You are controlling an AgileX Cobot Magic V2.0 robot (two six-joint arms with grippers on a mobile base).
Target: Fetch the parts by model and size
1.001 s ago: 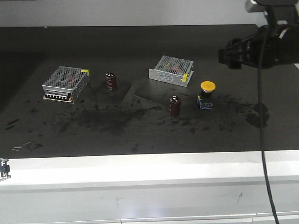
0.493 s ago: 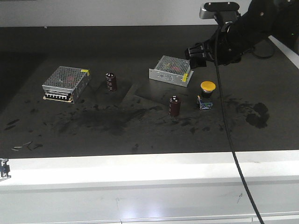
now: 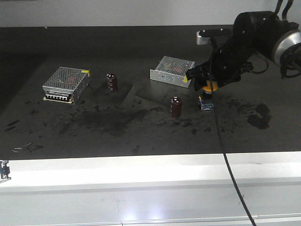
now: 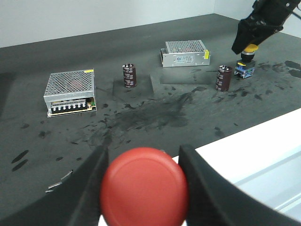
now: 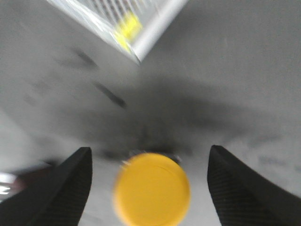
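- The right wrist view is smeared, so judge your alignment with care: if the right claw (image 5: 149, 150) comes in off-centre, one finger (image 5: 66, 183) will likely meet the yellow-capped switch (image 5: 152, 189) first and tip it on its small base.
- The domed cap is wider than the block under it. A grip taken high on the cap could slip off; aim lower, on the neck or base.
- The capacitor (image 3: 175, 106) stands near the switch, and a corner of the power supply box (image 3: 172, 69) lies just behind it. A wide sweep could knock either one.
- Your right claw is spread wide, a finger on each side of the yellow cap, touching nothing and holding nothing. The switch stands upright on the dark surface (image 3: 117, 127).
- Your left claw (image 4: 142, 150) looks clamped on the red-capped switch (image 4: 145, 186), which is held up off the surface at its near edge. A jolt there could loosen it.
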